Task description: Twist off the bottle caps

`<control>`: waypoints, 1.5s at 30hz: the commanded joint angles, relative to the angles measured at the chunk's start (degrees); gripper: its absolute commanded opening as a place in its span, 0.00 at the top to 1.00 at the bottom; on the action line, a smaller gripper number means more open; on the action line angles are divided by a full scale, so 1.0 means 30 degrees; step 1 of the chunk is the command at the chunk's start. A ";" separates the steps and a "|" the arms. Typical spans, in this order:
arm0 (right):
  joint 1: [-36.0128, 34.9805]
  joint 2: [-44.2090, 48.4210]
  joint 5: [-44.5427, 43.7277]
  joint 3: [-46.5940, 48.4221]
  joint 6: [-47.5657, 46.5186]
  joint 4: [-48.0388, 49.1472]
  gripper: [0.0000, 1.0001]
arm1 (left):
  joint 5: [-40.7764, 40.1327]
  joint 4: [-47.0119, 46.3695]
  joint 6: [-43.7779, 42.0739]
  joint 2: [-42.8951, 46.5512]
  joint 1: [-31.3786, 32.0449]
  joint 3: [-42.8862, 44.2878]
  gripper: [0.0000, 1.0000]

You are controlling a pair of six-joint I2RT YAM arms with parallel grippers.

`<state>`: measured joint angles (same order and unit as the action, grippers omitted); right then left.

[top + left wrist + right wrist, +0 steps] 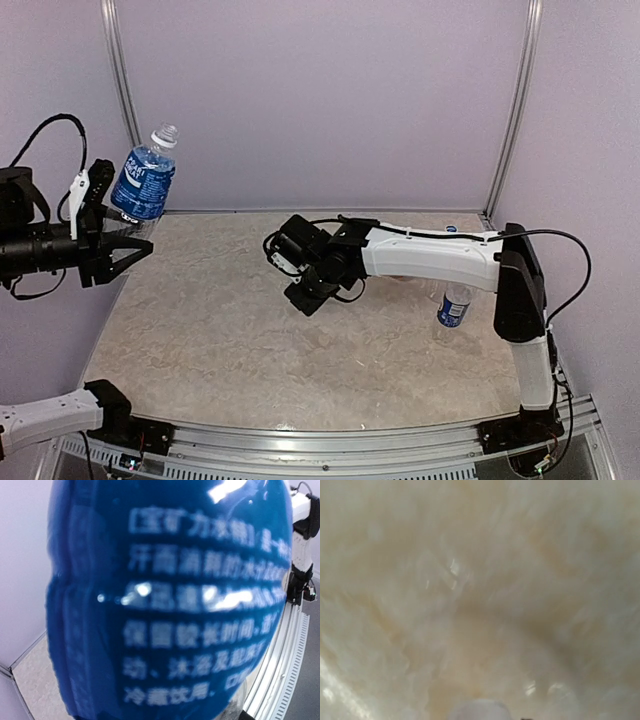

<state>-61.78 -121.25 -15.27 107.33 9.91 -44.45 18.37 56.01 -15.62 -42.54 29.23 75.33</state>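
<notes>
White Chinese print on the held bottle's (pixel 170 605) blue label: through the blur we read "宝矿力水特" at twelve o'clock, "保留较长时间" at centre and "冷藏饮用" at six o'clock. On the second bottle (pixel 453 308), at three o'clock on the table, the lettering is too small for us to read.

You see plain lilac walls (pixel 320 100) with two thin silver metal posts (pixel 514 110) behind a glossy beige marbled tabletop (pixel 230 345), evenly lit.

Blue-labelled bottle (pixel 143 182) tilted aloft at left; second bottle (pixel 453 308) upright at right.
</notes>
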 commanded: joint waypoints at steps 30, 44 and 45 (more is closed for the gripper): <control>-0.0287 0.8819 1.1000 -0.4981 -0.1407 1.3746 0.26 | 0.3719 -0.0130 -0.0987 0.0851 -0.0144 -0.0435 0.66; -0.2779 0.4657 1.3174 0.1948 -0.1725 1.9892 0.07 | 0.3632 -0.0206 -0.1436 0.0735 -0.0076 -0.0934 0.66; -0.2814 0.4215 1.3171 0.2616 -0.1550 1.9720 0.08 | 0.3636 -0.0223 -0.1440 0.0734 -0.0076 -0.0961 0.66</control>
<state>-68.99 -103.77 22.85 107.81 6.17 17.34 28.49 55.81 -19.35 -40.16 28.93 73.17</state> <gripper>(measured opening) 0.930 0.507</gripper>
